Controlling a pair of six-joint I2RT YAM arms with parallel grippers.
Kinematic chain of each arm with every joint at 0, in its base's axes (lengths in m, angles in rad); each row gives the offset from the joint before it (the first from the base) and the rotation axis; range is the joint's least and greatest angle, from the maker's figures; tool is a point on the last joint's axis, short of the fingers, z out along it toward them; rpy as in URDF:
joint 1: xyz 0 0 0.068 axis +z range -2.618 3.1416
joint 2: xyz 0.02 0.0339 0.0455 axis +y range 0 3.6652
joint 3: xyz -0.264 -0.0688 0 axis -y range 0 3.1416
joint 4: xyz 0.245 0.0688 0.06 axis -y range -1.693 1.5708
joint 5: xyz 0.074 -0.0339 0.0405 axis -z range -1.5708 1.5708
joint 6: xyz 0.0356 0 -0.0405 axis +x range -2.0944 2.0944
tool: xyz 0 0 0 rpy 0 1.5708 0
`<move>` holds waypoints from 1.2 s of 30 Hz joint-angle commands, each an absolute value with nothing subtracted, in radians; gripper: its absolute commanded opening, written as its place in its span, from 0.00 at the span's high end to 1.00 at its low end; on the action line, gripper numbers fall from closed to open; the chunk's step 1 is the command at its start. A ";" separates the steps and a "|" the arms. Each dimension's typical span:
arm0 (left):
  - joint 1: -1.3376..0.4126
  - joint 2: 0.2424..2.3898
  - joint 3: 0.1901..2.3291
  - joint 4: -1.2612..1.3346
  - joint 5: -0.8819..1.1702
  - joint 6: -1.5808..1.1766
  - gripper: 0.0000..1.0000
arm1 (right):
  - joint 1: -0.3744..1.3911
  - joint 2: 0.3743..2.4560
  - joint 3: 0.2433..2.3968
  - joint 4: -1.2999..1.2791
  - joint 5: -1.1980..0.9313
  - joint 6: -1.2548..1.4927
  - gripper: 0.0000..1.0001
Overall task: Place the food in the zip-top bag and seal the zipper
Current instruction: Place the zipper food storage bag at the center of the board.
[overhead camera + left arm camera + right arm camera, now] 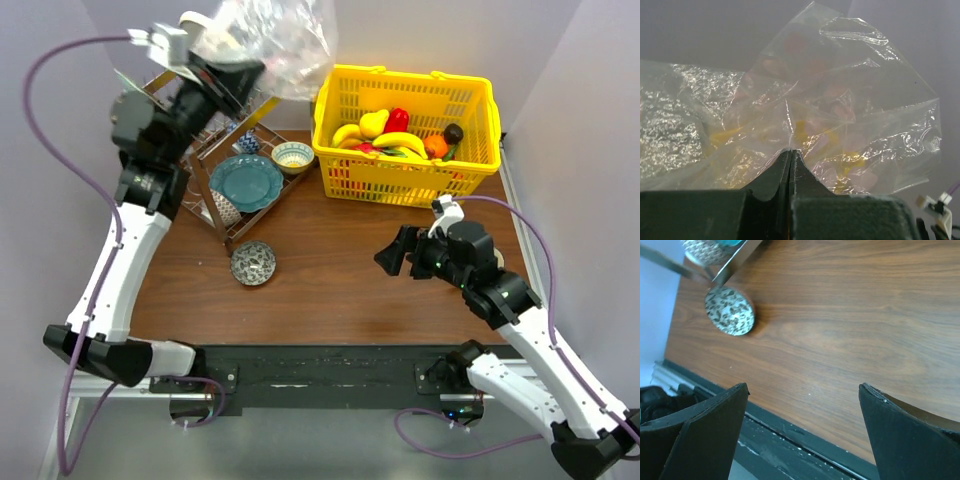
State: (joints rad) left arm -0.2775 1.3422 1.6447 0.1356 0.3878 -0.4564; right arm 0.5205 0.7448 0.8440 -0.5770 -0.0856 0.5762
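Observation:
My left gripper (243,72) is raised high at the back left and is shut on the clear, crinkled zip-top bag (278,42), which hangs in the air beside the basket. In the left wrist view its fingertips (790,152) pinch the bag's film (850,95). Blurred yellow and pink shapes show through the plastic, and I cannot tell whether they are inside it. The zipper cannot be made out. The food lies in the yellow basket (420,186): banana (400,140), red piece (398,118), yellow piece (373,123), orange piece (436,146). My right gripper (393,256) hovers open and empty (804,390) over the table.
A wire dish rack (225,215) at the left holds a teal plate (245,182) and a patterned bowl (292,156). A small speckled dish (253,263) (730,310) lies on the wooden table. The table's dark front edge (790,437) lies under the right gripper.

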 commanded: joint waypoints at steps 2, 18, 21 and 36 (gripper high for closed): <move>-0.444 1.290 1.488 0.031 0.342 -0.339 1.00 | 0.518 0.646 0.914 -0.624 0.086 0.594 0.05; -0.687 1.097 1.080 -0.210 0.290 -0.258 1.00 | 0.517 0.506 0.911 -0.770 0.453 0.675 0.04; -0.730 1.088 0.967 -0.131 0.285 -0.308 1.00 | 0.518 0.523 0.908 -0.759 0.449 0.652 0.04; -0.842 1.140 0.873 -0.061 0.201 -0.298 0.00 | 0.517 0.552 0.905 -0.764 0.359 0.644 0.04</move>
